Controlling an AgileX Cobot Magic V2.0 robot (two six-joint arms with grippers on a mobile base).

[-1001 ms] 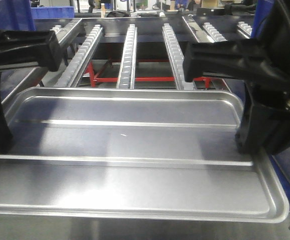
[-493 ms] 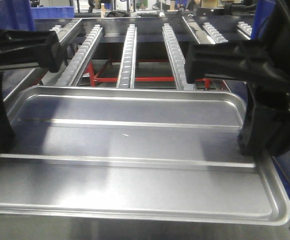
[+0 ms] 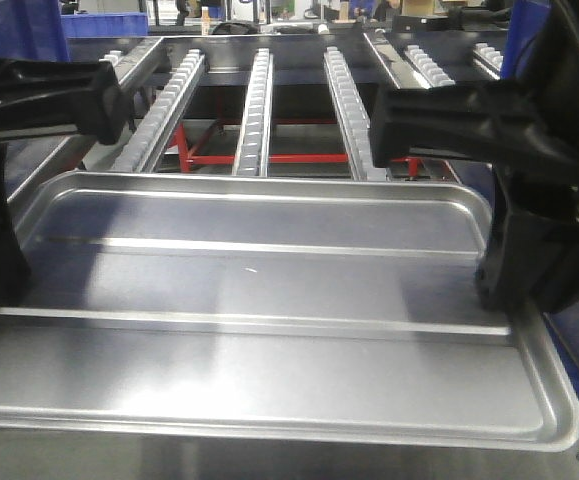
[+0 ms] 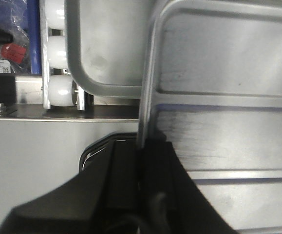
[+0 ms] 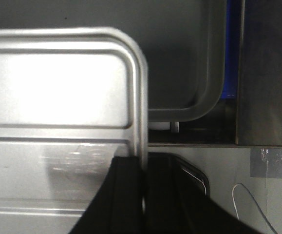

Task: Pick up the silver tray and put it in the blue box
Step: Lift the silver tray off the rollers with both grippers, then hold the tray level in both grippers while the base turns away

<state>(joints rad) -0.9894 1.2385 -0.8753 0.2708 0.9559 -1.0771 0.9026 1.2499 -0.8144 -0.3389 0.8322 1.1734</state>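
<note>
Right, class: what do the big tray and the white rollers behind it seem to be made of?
The silver tray looks like brushed sheet metal, perhaps aluminium or steel: grey sheen, streaky highlights, pressed ridges. The white rollers look like smooth plastic: opaque, uniformly white.

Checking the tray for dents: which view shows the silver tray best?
Exterior front-facing: the silver tray shows nearly whole, with both ridges and most of the rim. Each wrist view shows only one side edge and a corner, close up.
</note>
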